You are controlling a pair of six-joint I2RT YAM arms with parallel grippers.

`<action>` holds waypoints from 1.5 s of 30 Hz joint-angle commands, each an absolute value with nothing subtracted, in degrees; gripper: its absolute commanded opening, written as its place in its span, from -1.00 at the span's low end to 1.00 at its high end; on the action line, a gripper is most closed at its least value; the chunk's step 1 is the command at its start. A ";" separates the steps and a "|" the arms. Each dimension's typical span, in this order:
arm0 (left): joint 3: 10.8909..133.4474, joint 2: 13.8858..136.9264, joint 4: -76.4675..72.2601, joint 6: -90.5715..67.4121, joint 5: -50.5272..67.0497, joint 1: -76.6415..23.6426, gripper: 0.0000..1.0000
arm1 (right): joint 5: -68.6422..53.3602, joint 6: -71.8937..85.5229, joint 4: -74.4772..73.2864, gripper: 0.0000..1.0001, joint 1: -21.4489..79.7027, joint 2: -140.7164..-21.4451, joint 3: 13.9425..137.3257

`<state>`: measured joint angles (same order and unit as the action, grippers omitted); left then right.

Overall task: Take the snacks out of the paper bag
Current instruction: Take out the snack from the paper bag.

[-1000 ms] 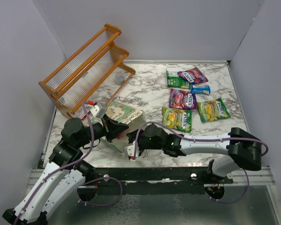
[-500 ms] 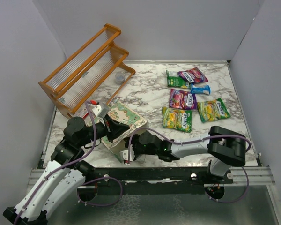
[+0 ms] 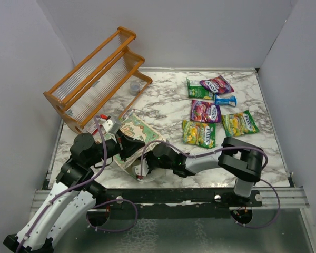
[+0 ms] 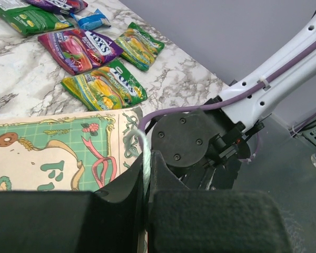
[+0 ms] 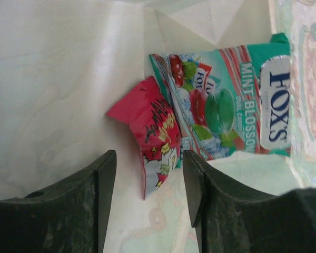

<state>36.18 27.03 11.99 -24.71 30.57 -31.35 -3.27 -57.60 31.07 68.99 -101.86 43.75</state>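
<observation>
Left claw [image 4: 146, 176] pinches the paper bag's [image 3: 138, 128] string handle [image 4: 145, 150]; right claw [image 5: 149, 179], part-spread, flanks a red packet [image 5: 154, 134] touching a teal packet [image 5: 226, 100] mid-frame.

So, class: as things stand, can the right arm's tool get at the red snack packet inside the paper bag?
Probably yes. The right tool is inside the paper bag, its jaws open either side of the red packet with nothing between. The teal mint packet lies beside it, not over it.
</observation>
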 commanded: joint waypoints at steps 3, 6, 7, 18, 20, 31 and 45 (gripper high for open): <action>35.69 25.68 11.27 -23.91 29.54 -31.43 -1.00 | -3.83 -60.40 35.00 0.16 68.64 -107.70 49.44; 35.68 25.70 11.24 -23.92 29.25 -31.39 -1.00 | -4.47 -60.67 35.58 0.17 68.64 -110.46 52.28; 35.65 25.75 11.18 -23.98 29.19 -31.40 -1.00 | -4.62 -60.91 35.75 0.17 68.64 -111.49 53.17; 35.68 24.52 11.68 -23.91 28.01 -31.40 -1.00 | -1.59 -60.42 46.34 -0.36 66.36 -118.81 56.01; 35.77 24.57 11.79 -23.86 27.91 -31.46 -1.00 | -1.87 -60.40 48.29 -0.59 66.36 -118.15 54.99; 35.86 23.82 12.53 -23.68 25.89 -31.39 -1.00 | -3.53 -58.59 49.53 -0.97 66.26 -109.59 48.94; 36.12 25.05 13.25 -23.58 23.60 -31.39 -1.00 | -5.32 -51.54 44.27 -0.97 66.33 -90.67 39.60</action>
<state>35.73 25.04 12.56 -24.08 25.89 -31.35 -3.46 -55.40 46.24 66.50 -97.60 43.00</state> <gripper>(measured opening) 0.018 0.022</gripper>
